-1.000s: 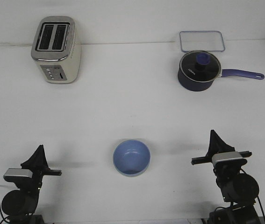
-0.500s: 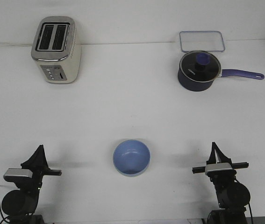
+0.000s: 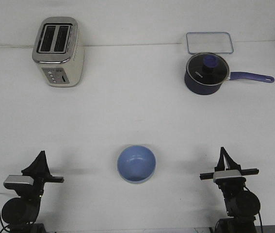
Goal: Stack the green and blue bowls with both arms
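The blue bowl (image 3: 136,163) stands upright and empty on the white table (image 3: 137,116), near the front, midway between the arms. A thin pale greenish band rings its near rim; I cannot tell whether that is the green bowl beneath it, and no separate green bowl shows. My left gripper (image 3: 42,155) rests at the front left, well apart from the bowl, its fingers together in a point and holding nothing. My right gripper (image 3: 222,153) sits at the front right, equally far from the bowl, also shut and holding nothing.
A cream and silver toaster (image 3: 58,52) stands at the back left. At the back right sits a dark navy lidded saucepan (image 3: 206,74) with its purple handle pointing right, and behind it a clear rectangular container (image 3: 209,42).
The right arm has drawn back and lowered toward the table's front edge, then held still. The left arm and the bowl have not moved.
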Action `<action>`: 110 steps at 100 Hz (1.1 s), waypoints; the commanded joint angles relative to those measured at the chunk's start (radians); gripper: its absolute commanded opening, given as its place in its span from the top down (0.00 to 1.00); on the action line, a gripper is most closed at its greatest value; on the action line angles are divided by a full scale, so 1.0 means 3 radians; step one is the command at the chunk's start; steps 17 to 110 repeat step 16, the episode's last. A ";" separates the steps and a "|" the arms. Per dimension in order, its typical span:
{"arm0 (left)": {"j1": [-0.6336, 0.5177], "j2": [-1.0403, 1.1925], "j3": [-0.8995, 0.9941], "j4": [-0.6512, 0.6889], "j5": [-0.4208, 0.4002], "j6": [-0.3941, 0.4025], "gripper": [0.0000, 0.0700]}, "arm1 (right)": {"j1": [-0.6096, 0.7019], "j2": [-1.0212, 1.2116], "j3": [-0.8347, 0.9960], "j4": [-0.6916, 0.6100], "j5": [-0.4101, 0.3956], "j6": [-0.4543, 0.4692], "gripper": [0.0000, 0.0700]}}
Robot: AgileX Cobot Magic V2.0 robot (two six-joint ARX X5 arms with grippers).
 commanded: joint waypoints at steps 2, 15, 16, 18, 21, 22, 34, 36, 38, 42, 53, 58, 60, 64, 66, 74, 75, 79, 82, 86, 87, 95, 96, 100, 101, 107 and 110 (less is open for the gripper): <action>0.0004 0.0004 -0.0065 0.0033 -0.0015 -0.0020 0.98 | 0.0003 -0.0001 -0.0006 0.0039 0.0001 -0.0015 1.00; 0.0004 0.0004 -0.0065 0.0032 -0.0015 -0.0022 0.98 | 0.0003 -0.0001 -0.0006 0.0039 0.0001 -0.0015 1.00; 0.0004 0.0004 -0.0065 0.0032 -0.0015 -0.0022 0.98 | 0.0003 -0.0001 -0.0006 0.0039 0.0001 -0.0014 1.00; 0.0004 0.0004 -0.0065 0.0032 -0.0015 -0.0022 0.98 | 0.0003 -0.0001 -0.0006 0.0039 0.0001 -0.0014 1.00; 0.0004 0.0004 -0.0065 0.0032 -0.0015 -0.0022 0.98 | 0.0003 -0.0001 -0.0006 0.0039 0.0001 -0.0014 1.00; 0.0004 0.0004 -0.0065 0.0032 -0.0015 -0.0022 0.98 | 0.0003 -0.0001 -0.0006 0.0039 0.0001 -0.0014 1.00; 0.0004 0.0004 -0.0065 0.0032 -0.0015 -0.0022 0.98 | 0.0003 -0.0001 -0.0006 0.0039 0.0001 -0.0014 1.00; 0.0004 0.0004 -0.0065 0.0032 -0.0015 -0.0022 0.98 | 0.0003 -0.0001 -0.0006 0.0039 0.0001 -0.0014 1.00; 0.0004 0.0004 -0.0065 0.0032 -0.0015 -0.0022 0.98 | 0.0003 -0.0001 -0.0006 0.0039 0.0001 -0.0014 1.00; 0.0004 0.0004 -0.0065 0.0032 -0.0015 -0.0022 0.98 | 0.0003 -0.0001 -0.0006 0.0039 0.0001 -0.0014 1.00; 0.0004 0.0004 -0.0065 0.0032 -0.0015 -0.0022 0.98 | 0.0003 -0.0001 -0.0006 0.0039 0.0001 -0.0014 1.00; 0.0004 0.0004 -0.0065 0.0032 -0.0015 -0.0022 0.98 | 0.0003 -0.0001 -0.0006 0.0039 0.0001 -0.0014 1.00; 0.0004 0.0004 -0.0065 0.0032 -0.0015 -0.0022 0.98 | 0.0003 -0.0001 -0.0006 0.0039 0.0001 -0.0014 1.00; 0.0004 0.0004 -0.0065 0.0032 -0.0015 -0.0022 0.98 | 0.0003 -0.0001 -0.0006 0.0039 0.0001 -0.0014 1.00; 0.0004 0.0004 -0.0065 0.0032 -0.0015 -0.0022 0.98 | 0.0003 -0.0001 -0.0006 0.0039 0.0001 -0.0014 1.00; 0.0004 0.0004 -0.0065 0.0032 -0.0015 -0.0022 0.98 | 0.0003 -0.0001 -0.0006 0.0039 0.0001 -0.0014 1.00; 0.0004 0.0004 -0.0065 0.0032 -0.0015 -0.0022 0.98 | 0.0003 -0.0001 -0.0006 0.0039 0.0001 -0.0014 1.00; 0.0004 0.0004 -0.0065 0.0032 -0.0015 -0.0022 0.98 | 0.0003 -0.0001 -0.0006 0.0039 0.0001 -0.0014 1.00; 0.0004 0.0004 -0.0065 0.0032 -0.0015 -0.0022 0.98 | 0.0003 -0.0001 -0.0006 0.0039 0.0001 -0.0014 1.00; 0.0004 0.0004 -0.0065 0.0032 -0.0015 -0.0022 0.98 | 0.0003 -0.0001 -0.0006 0.0039 0.0001 -0.0014 1.00; 0.0004 0.0004 -0.0065 0.0032 -0.0015 -0.0022 0.98 | 0.0003 -0.0001 -0.0006 0.0039 0.0001 -0.0014 1.00; 0.0004 0.0004 -0.0065 0.0032 -0.0015 -0.0022 0.98 | 0.0003 -0.0001 -0.0006 0.0039 0.0001 -0.0014 1.00; 0.0004 0.0004 -0.0065 0.0032 -0.0015 -0.0022 0.98 | 0.0003 -0.0001 -0.0006 0.0039 0.0001 -0.0014 1.00; 0.0004 0.0004 -0.0065 0.0032 -0.0015 -0.0022 0.98 | 0.0003 -0.0001 -0.0006 0.0039 0.0001 -0.0014 1.00; 0.0004 0.0004 -0.0065 0.0032 -0.0015 -0.0022 0.98 | 0.0003 -0.0001 -0.0006 0.0039 0.0001 -0.0014 1.00; 0.0004 0.0004 -0.0065 0.0032 -0.0015 -0.0022 0.98 | 0.0003 -0.0001 -0.0006 0.0039 0.0001 -0.0014 1.00; 0.0004 0.0004 -0.0065 0.0032 -0.0015 -0.0022 0.98 | 0.0003 -0.0001 -0.0006 0.0039 0.0001 -0.0014 1.00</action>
